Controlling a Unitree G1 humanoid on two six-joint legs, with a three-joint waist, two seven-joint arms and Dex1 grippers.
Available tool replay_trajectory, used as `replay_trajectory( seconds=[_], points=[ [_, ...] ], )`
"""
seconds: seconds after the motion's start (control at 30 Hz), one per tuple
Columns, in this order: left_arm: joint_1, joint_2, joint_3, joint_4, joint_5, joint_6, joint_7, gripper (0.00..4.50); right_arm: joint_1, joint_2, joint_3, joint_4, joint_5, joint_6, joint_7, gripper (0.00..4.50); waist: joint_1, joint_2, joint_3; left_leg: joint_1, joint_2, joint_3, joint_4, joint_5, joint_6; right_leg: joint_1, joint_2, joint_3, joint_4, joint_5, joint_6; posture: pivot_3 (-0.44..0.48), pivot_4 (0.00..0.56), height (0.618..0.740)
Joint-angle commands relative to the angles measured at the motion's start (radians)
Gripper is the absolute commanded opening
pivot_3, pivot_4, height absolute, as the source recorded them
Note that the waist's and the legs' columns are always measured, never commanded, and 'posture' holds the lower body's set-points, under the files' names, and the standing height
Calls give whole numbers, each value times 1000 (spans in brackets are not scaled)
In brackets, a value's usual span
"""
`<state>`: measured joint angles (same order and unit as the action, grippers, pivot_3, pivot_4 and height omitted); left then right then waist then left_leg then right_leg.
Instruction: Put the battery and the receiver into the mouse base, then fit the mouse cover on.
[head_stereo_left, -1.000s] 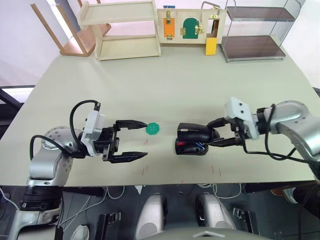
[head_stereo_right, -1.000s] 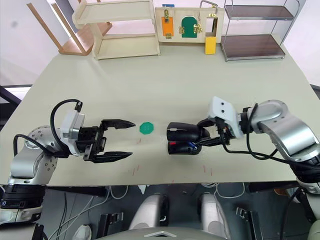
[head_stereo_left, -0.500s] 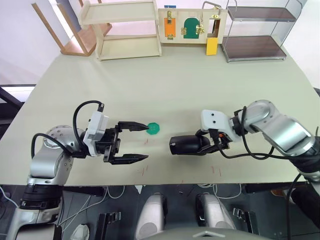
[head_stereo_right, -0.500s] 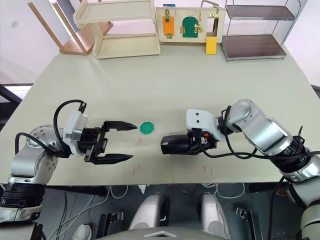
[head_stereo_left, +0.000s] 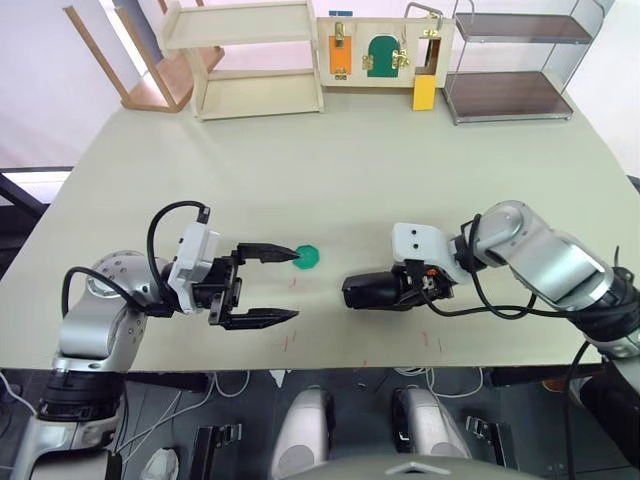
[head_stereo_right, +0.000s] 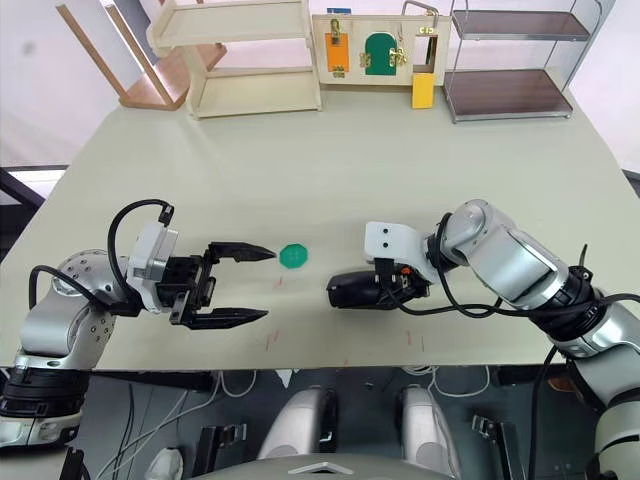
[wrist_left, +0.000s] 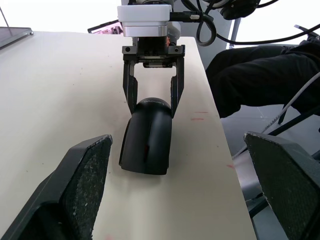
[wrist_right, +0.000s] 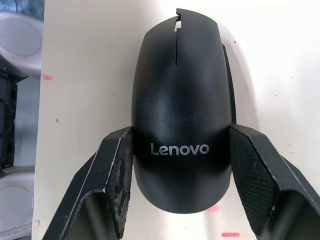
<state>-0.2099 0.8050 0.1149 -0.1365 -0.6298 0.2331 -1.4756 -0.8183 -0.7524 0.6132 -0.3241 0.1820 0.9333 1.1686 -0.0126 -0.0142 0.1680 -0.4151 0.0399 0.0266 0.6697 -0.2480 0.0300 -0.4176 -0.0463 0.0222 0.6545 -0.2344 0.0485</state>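
The mouse cover (wrist_right: 177, 100), a glossy black shell with white lettering, lies flat near the table's front middle (head_stereo_left: 372, 290). It covers the mouse base, so the base, the battery and the receiver are hidden. My right gripper (head_stereo_left: 405, 290) holds the mouse's rear end, one pad (wrist_right: 120, 185) against each side. In the left wrist view the right gripper (wrist_left: 151, 107) straddles the cover (wrist_left: 149, 135). My left gripper (head_stereo_left: 296, 285) hovers wide open to the left of the mouse, holding nothing.
A flat green octagonal tray (head_stereo_left: 306, 258) lies by the left gripper's upper fingertip. Along the table's far edge stand a pale wooden shelf (head_stereo_left: 250, 60), a board with latches (head_stereo_left: 380, 55) and a metal rack (head_stereo_left: 510, 65) with dark brown shelves.
The cover was tilted with the base's red inside showing; it now lies flat over the base. The right gripper swung in and came down, still holding the mouse's rear. The left gripper barely moved.
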Motion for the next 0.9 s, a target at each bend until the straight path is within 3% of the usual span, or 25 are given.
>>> replay_trajectory(
  seconds=[0.03,0.9],
  points=[
    [3,11,23,-32,-13,0,5,4500,-29,2,-10,4,-15,-3,-3,2272,-1,0,0,0,0,0,0,0,0,0,0,0,0,0,0,0,150,740],
    [11,12,22,-28,-12,-2,-2,4500,-6,-30,24,21,-45,2,22,2272,0,0,0,0,0,0,0,0,0,0,0,0,1,0,0,0,150,740]
  ],
)
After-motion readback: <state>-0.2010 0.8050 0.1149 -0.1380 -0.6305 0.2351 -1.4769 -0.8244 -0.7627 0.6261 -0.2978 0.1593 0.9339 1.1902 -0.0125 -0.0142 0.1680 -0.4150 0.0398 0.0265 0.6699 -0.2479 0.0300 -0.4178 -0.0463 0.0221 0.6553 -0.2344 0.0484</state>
